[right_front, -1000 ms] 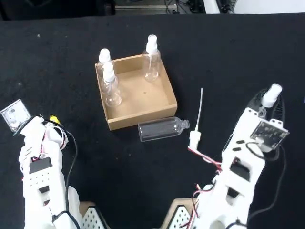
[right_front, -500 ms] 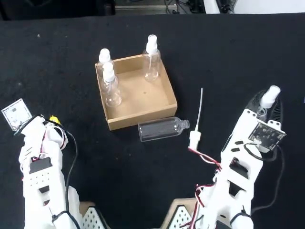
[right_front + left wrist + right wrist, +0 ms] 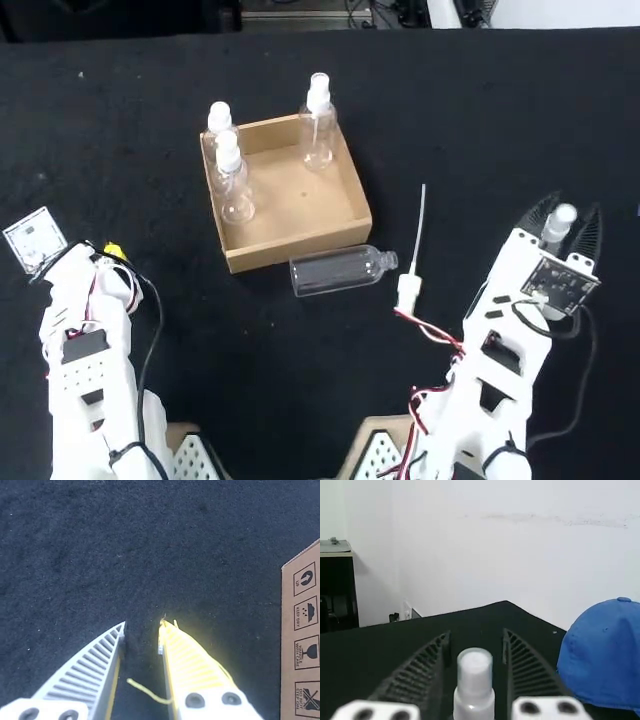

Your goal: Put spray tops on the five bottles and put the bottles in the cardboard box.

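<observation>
Cardboard box [image 3: 295, 208], high view: far-left bottle [image 3: 220, 135], second bottle [image 3: 233, 182] and far-right bottle [image 3: 319, 128], all upright inside and each fitted with a spray top. Near-right part of the box floor bare.

Uncapped bottle [image 3: 340, 271]: on its side on the table [image 3: 480, 110], just beside the box's near wall, neck toward the right arm. Loose spray top [image 3: 409, 290]: near that neck but apart from it, dip tube pointing away across the table.

Right gripper [image 3: 475, 636]: partly open, astride the fifth bottle's spray top [image 3: 474, 672], with a gap on both sides and no contact seen. Bottle body hidden under the arm in the high view.

Left gripper [image 3: 142, 625]: parted a little, holding nothing, aimed at bare table with the box's wall off to one side.

Step in hand, as judged: fitting the spray top on the fifth bottle. Next move, as judged: closing squarely on the neck or top, then letting go again. Still outstanding: boxing the fifth bottle, and capping and boxing the uncapped bottle.

Markings: handling pictograms with small captions on the box's outer wall, left wrist view. None seen on any bottle or on the blue cap [image 3: 600, 655].
</observation>
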Controlling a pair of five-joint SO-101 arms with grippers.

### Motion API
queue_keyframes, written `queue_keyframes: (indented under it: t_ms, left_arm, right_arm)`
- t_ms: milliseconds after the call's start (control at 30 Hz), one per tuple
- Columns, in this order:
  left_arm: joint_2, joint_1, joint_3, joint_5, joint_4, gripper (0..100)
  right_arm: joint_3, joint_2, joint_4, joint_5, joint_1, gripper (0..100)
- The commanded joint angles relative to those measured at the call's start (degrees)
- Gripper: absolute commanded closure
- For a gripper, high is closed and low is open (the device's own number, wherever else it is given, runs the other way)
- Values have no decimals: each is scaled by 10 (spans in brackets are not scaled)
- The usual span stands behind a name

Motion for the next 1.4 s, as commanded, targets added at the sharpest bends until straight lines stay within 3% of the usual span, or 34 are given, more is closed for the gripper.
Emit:
queue_keyframes:
  t_ms: [0,200,400,500,867,1367]
  left_arm:
    - [-9,-5,-4,-4,-13,909]
    - [-9,-4,-4,-4,-13,909]
    - [-9,-4,-4,-4,-13,908]
    - [-9,-3,-4,-4,-13,908]
    - [-9,-2,-4,-4,-13,906]
    - [-9,-2,-4,-5,-13,906]
  right_arm:
    - [1,-3,-17,3,2,878]
    - [-2,-7,-17,3,4,860]
    - [-11,-7,-17,3,3,675]
    - [-10,-7,-1,11,2,674]
    - [-89,-7,276,30,-11,674]
    - [-50,-3,284,30,-21,674]
